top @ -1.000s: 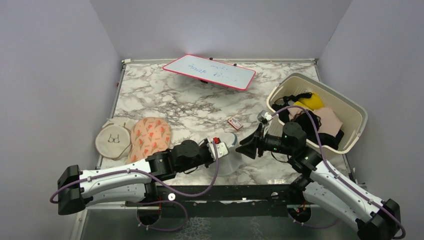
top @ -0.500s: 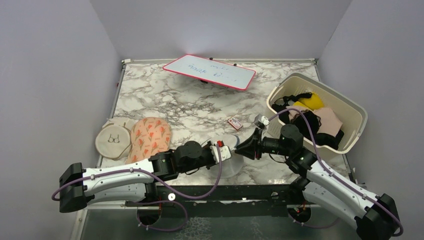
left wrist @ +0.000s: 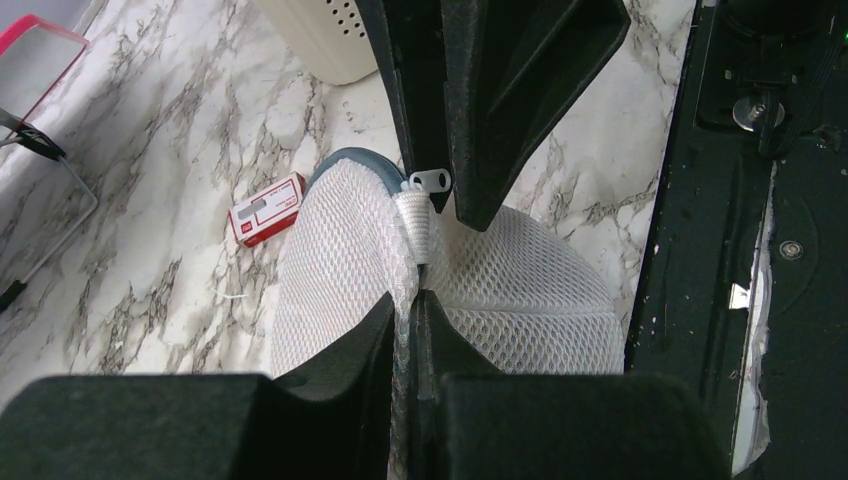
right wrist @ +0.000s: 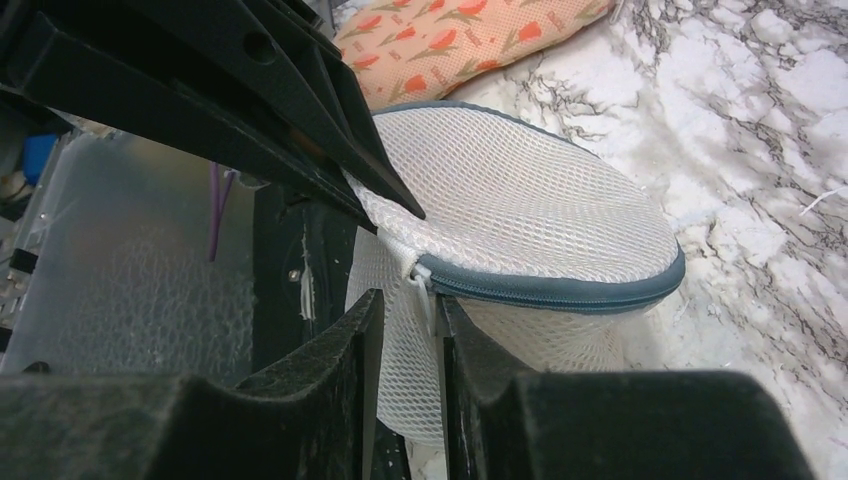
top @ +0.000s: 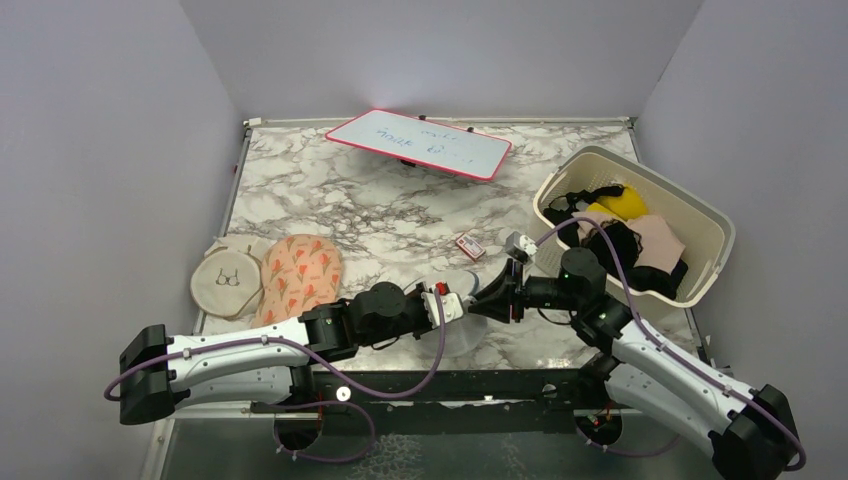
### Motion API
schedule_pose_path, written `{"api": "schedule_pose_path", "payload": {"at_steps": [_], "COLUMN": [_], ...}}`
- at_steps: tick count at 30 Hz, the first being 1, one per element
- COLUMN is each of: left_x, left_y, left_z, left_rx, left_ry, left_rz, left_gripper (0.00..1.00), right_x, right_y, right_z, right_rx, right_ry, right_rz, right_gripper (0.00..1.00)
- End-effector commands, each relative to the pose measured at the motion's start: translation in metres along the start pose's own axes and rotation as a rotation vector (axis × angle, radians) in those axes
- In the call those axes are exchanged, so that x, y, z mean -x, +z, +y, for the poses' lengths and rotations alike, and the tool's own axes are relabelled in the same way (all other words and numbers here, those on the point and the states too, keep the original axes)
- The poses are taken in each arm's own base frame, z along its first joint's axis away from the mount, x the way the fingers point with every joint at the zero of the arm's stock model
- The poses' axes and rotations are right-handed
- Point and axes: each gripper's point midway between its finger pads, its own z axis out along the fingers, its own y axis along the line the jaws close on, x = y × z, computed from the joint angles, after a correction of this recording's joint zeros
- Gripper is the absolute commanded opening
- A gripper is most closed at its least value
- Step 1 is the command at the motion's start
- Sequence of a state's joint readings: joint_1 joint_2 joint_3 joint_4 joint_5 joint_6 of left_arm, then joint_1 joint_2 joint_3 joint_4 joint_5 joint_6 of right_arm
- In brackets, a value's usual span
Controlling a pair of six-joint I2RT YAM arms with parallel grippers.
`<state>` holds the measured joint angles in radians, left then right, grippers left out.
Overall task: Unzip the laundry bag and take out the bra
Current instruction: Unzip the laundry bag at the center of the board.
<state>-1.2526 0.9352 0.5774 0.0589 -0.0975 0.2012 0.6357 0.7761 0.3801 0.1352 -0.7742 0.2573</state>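
Laundry bag [left wrist: 510,290] sits at the near edge of the bench [top: 380,205], about mid-width. It is right of the orange-pink patterned pouch [top: 300,275] and nearer than a small red-and-white box [top: 470,246]. I read it as a white mesh cylinder with a round flat top. Grey-blue zipper trim [right wrist: 560,292] runs round the rim. Along the stretch I can see, the zip is closed.

Left gripper [left wrist: 405,305]: reaches in from the left. Jaws together on a raised fold of white mesh at the bag's top seam, pinched tight, with no gap showing beside the fabric.

Right gripper [right wrist: 411,300]: reaches in from the right and faces the left one almost tip to tip over the bag. Jaws still part open around the mesh strip at the zipper's end. White pull tab [left wrist: 431,180] pokes out right at their tips. I cannot tell whether the tab itself is between the jaws or only the fabric beside it.

Bra: I cannot make it out through the mesh from any camera.

Elsewhere on the bench:
- Flat round beige pouch with a bra drawing [top: 226,283], just left of the patterned pouch, on the left side.
- Red-framed whiteboard [top: 418,143] at the far edge, mid-width.
- Cream basket [top: 715,262] on the right, holding a yellow piece [top: 625,202], a black garment [top: 615,240] and a pale pink garment [top: 660,245].
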Motion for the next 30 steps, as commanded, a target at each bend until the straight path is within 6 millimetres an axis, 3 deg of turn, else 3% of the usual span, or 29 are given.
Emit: {"api": "schedule_pose_path", "payload": {"at_steps": [1, 8, 30], "left_x": [0.022, 0.025, 0.027], "left_y": [-0.001, -0.002, -0.005], "left_z": [0.006, 0.006, 0.005], "left_rx": [0.019, 0.019, 0.023], "left_ry": [0.007, 0.007, 0.009], "left_rz": [-0.054, -0.065, -0.070], "left_gripper": [0.00, 0.00, 0.00], "right_x": [0.021, 0.022, 0.008], "right_y": [-0.002, -0.005, 0.000], "right_z": [0.004, 0.001, -0.006], "right_rx": [-0.002, -0.043, -0.044], "right_ry": [-0.072, -0.038, -0.007], "right_rz": [-0.072, -0.091, -0.065], "right_gripper": [0.22, 0.10, 0.09]}}
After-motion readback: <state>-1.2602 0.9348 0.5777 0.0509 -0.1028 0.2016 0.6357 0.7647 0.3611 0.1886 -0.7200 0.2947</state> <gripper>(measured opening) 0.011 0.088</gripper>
